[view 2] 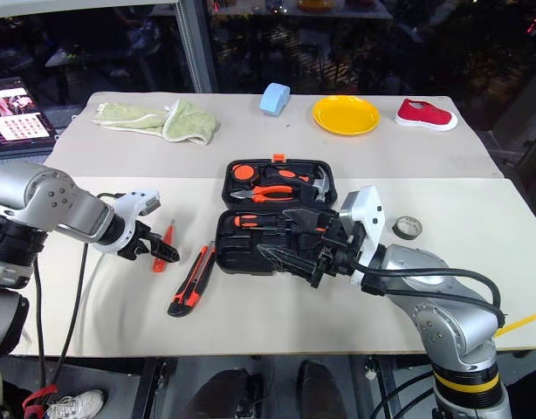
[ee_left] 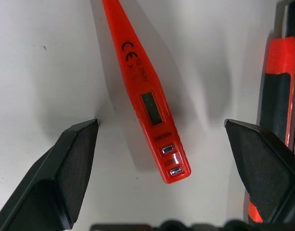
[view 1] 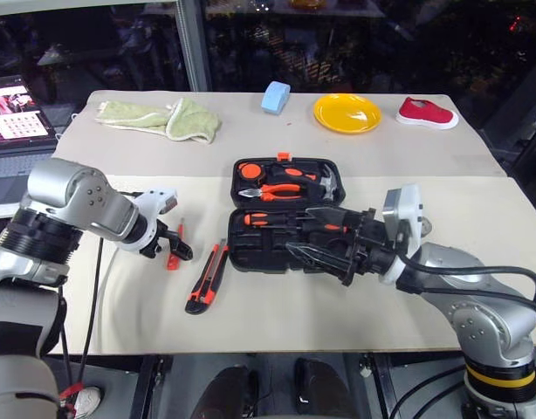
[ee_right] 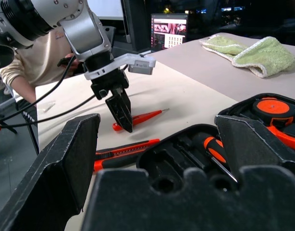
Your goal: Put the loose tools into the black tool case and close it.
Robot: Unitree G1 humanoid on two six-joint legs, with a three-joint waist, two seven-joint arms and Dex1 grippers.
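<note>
The black moulded plastic tool case (view 1: pixel 281 214) lies open with several tools in its recesses, but the slim orange tester screwdriver (ee_left: pixel 146 94), the orange-and-black utility knife (view 1: pixel 207 278) and the small grey tape roll (view 2: pixel 407 228) are still loose on the tabletop (view 1: pixel 408 166). The left pincer (ee_left: pixel 162 139) is wide open and holds nothing; the tester lies between its fingers, the knife just beside. The right pincer (view 1: pixel 325 240) hovers wide open and empty over the case.

Head views look down; wrist views share the tester screwdriver (ee_left: pixel 150 96)
</note>
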